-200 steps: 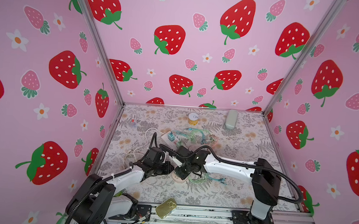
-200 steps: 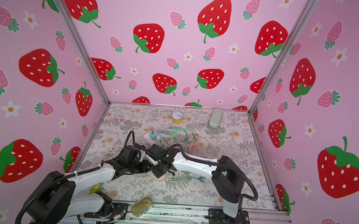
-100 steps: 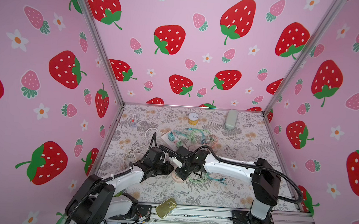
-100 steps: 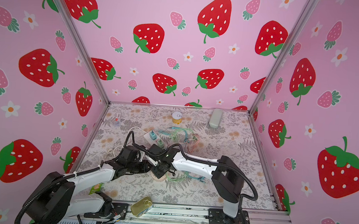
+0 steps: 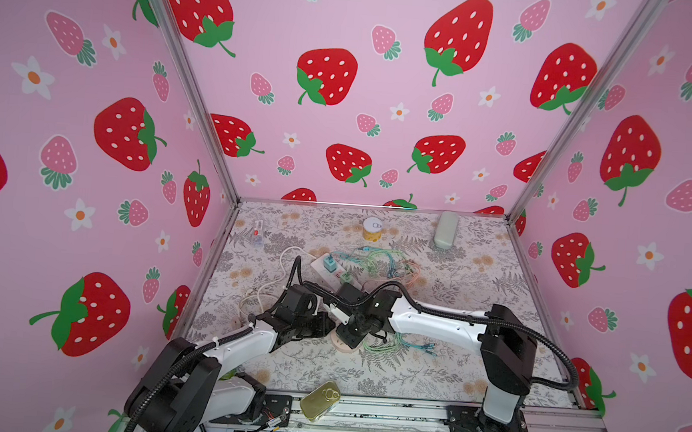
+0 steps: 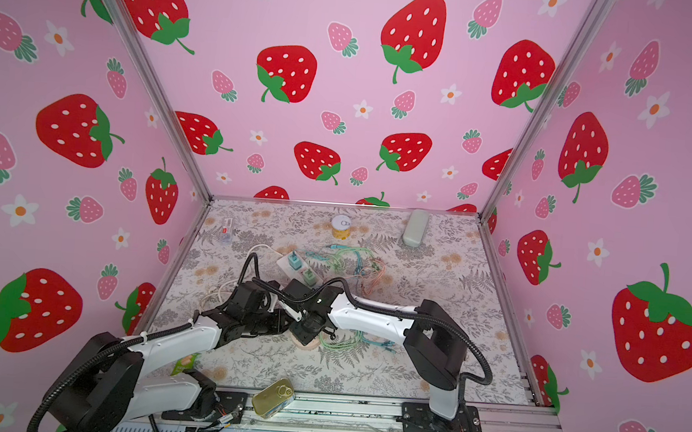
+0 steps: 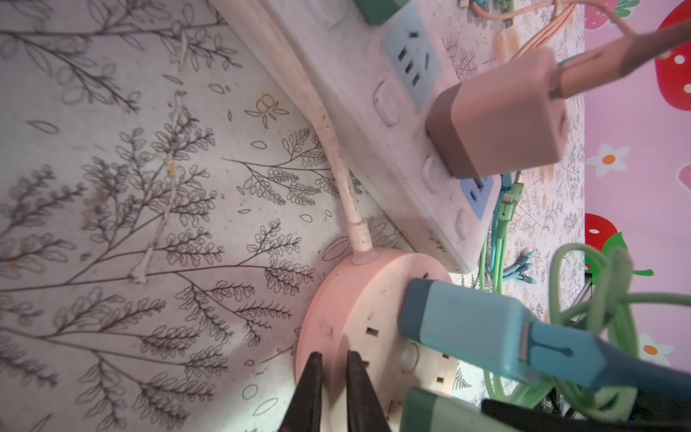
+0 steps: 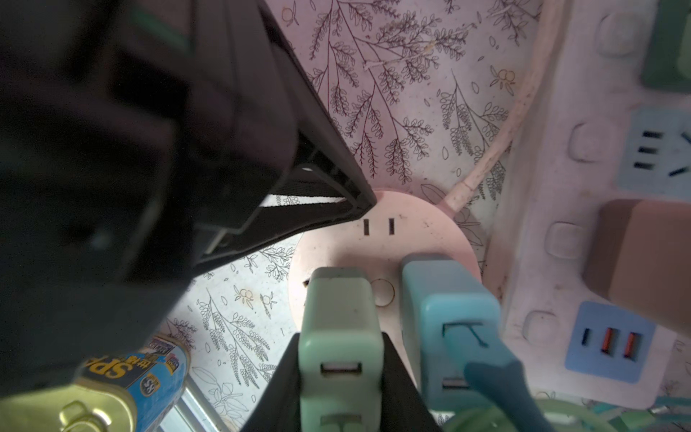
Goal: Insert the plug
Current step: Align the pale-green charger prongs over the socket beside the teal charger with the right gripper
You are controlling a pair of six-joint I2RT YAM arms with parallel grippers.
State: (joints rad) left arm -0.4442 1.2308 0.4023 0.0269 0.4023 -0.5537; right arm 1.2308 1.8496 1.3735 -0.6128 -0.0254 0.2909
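Right end effector clamping green plug, seating in socket unclear

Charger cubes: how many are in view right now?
5. At the round pink socket: green cube in the right gripper, blue cube. On the white strip: brown cube, teal cube, far green cube. More may be hidden.

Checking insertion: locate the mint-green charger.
Right wrist view: mint-green charger, gripped by the right claw, stands on the round pink socket hub beside the blue charger.
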